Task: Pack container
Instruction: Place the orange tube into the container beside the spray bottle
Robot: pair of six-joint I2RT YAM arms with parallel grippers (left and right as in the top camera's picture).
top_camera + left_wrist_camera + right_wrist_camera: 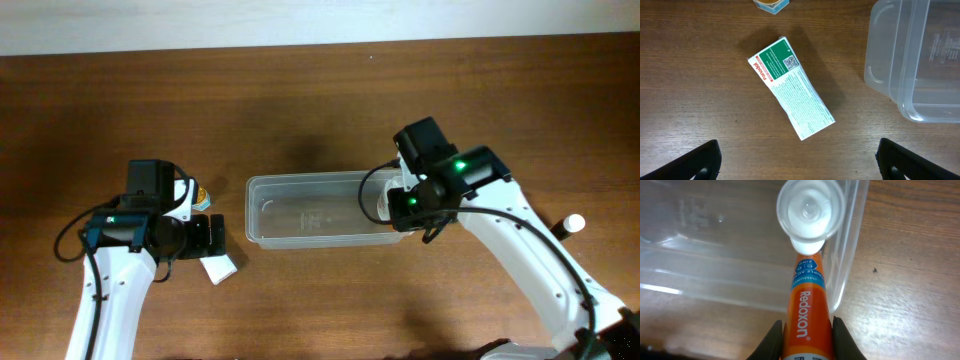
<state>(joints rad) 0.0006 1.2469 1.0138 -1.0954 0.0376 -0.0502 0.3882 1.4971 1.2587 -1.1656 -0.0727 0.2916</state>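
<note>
On the wooden table [300,90], seen from overhead, this is what I have on my screens:

- The container [310,212] sits near the middle of the table, between the two arms, with its long side running left to right. It is clear plastic, upright and open at the top, and I see a white bottle inside it at the right end.
- The right gripper [400,205] is at the container's right end. In the right wrist view its fingers [774,337] are closed narrowly on an orange tube [807,305] marked Redoxon, one on each side of the tube's body.
- The tube points away from the wrist and crosses the container's rim [847,265]. Its far end [811,210] is over the inside of the tub, close to the end wall. I cannot tell whether the tube touches the rim.
- The left gripper [800,165] hangs over the table to the left of the container, its fingers spread wide and holding nothing.
- Beneath it, a white and green box [790,87] lies flat on the wood, turned at an angle. It is apart from both fingers and near the container's left end [890,75], but not touching it.
- A small orange and pale blue item [771,4] shows at the top edge of the left wrist view, cut off by the frame.
- Far to the right, a small white-topped object [573,224] stands by the right arm.
</note>
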